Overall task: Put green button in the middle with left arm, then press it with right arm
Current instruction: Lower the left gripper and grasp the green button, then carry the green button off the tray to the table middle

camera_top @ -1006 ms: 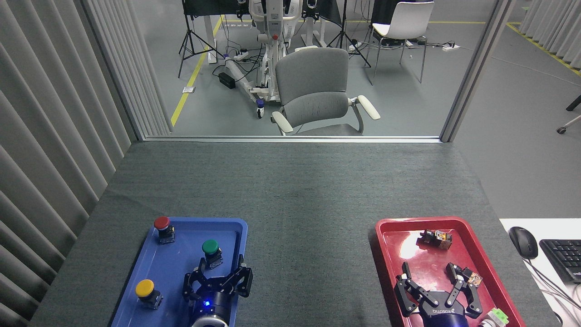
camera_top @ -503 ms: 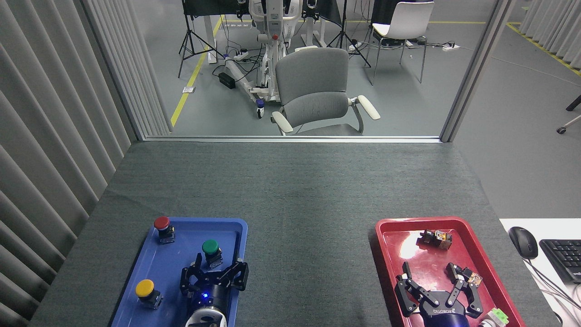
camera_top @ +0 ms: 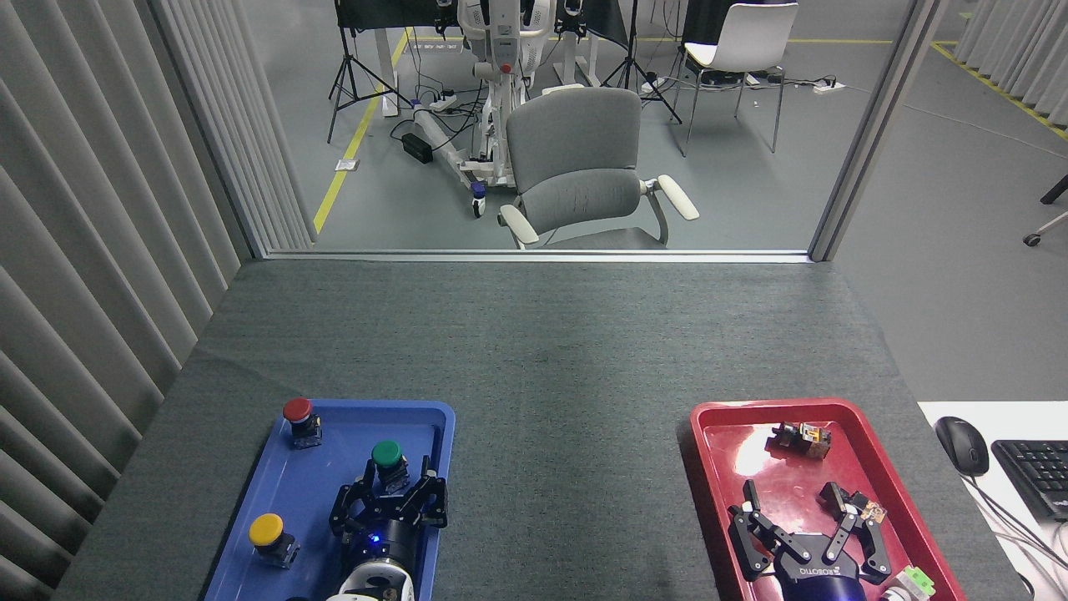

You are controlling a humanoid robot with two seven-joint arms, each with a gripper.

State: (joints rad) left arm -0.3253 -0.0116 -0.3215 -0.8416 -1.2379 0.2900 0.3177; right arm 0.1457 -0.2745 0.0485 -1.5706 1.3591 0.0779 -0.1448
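Observation:
The green button stands upright on its black base inside the blue tray, right of centre. My left gripper is open just on my side of the button, its fingers spread to either side of the base without closing on it. Over the red tray my right gripper hangs open, nothing between its fingers. The middle, dark grey felt mat, lies between the two trays.
A red button stands at the blue tray's far left corner, a yellow button at its near left. Small switch parts lie in the red tray. A mouse and keyboard sit at right.
My left gripper has slid forward and a little left, so its fingers now flank the green button's base and have narrowed. The right gripper has barely shifted.

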